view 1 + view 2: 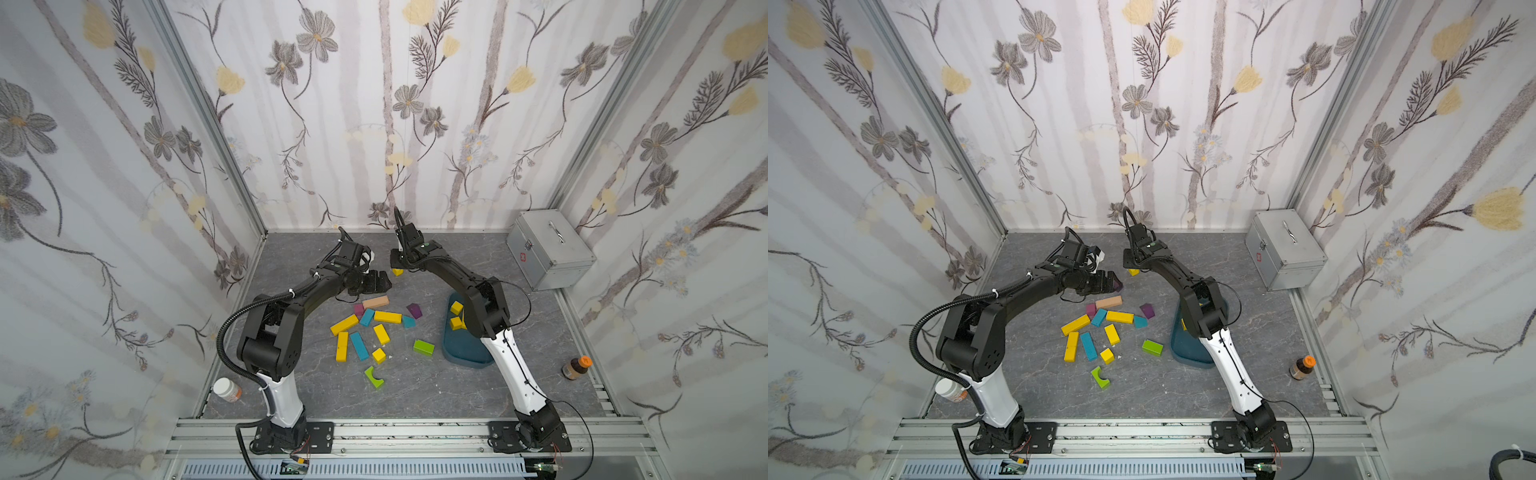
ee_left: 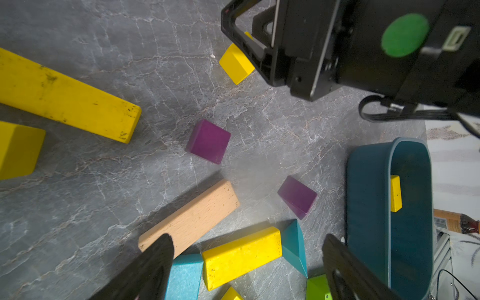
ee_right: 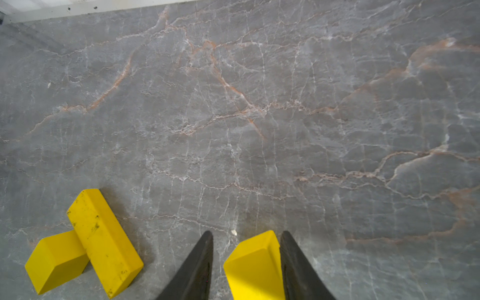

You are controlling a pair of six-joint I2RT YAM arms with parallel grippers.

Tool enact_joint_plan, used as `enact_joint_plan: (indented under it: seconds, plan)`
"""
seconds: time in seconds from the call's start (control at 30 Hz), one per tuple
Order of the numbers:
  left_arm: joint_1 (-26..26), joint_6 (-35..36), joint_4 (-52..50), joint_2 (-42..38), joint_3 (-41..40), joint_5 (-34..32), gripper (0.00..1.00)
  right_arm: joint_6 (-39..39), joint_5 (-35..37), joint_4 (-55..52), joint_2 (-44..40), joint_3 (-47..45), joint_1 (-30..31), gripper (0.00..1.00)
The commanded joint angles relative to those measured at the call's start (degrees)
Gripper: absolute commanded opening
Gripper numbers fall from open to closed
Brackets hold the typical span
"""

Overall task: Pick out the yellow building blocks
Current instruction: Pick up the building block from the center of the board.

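a grey marbled worktop (image 1: pixel 415 395) lay between flowered walls (image 1: pixel 374 124). the right claw (image 3: pixel 246 233) stood released astride a small yellow block (image 3: pixel 254 267), one finger (image 3: pixel 293 259) touching it and the other just clear, with two more yellow blocks (image 3: pixel 104 241) touching each other just beside the claw. the left claw (image 2: pixel 248 237) hung wide open and empty above a yellow bar (image 2: pixel 241 257), near a peach bar (image 2: pixel 192 218) and two purple blocks (image 2: pixel 209 141); further yellow blocks (image 1: pixel 456 308) lay in the teal tray (image 1: pixel 465 357) to the right of the right claw.

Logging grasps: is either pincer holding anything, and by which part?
Nothing gripped yet. Right pincer straddles a yellow block, one finger against its side, the other apart; left pincer open, empty.
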Motion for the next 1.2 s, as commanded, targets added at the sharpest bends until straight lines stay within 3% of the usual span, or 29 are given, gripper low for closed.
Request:
enact_joint_plan:
  seconds: [0.0, 0.2, 0.5, 0.87, 1.17]
  plan:
    - [0.08, -0.65, 0.32, 0.04, 0.51, 1.12, 0.91, -1.08, 2.11, -0.96, 0.32, 0.48, 0.62, 0.45]
    - [0.08, -0.93, 0.05, -0.4, 0.64, 1.23, 0.91, -1.35, 2.94, -1.31, 0.36, 0.59, 1.22, 0.38]
    - [0.08, -1.09, 0.1, -1.57, 0.29, 1.13, 0.91, -0.97, 7.37, -2.45, 0.58, 0.77, 2.75, 0.39]
    - [0.08, -1.31, 0.03, -3.11, -0.06, 0.52, 0.91, -1.63, 6.71, -2.61, 0.54, 0.85, 2.99, 0.44]
    - [0.06, -1.55, 0.09, -3.14, -0.06, 0.45, 0.91, -1.56, 5.44, -2.9, 0.51, 0.81, 3.03, 0.42]
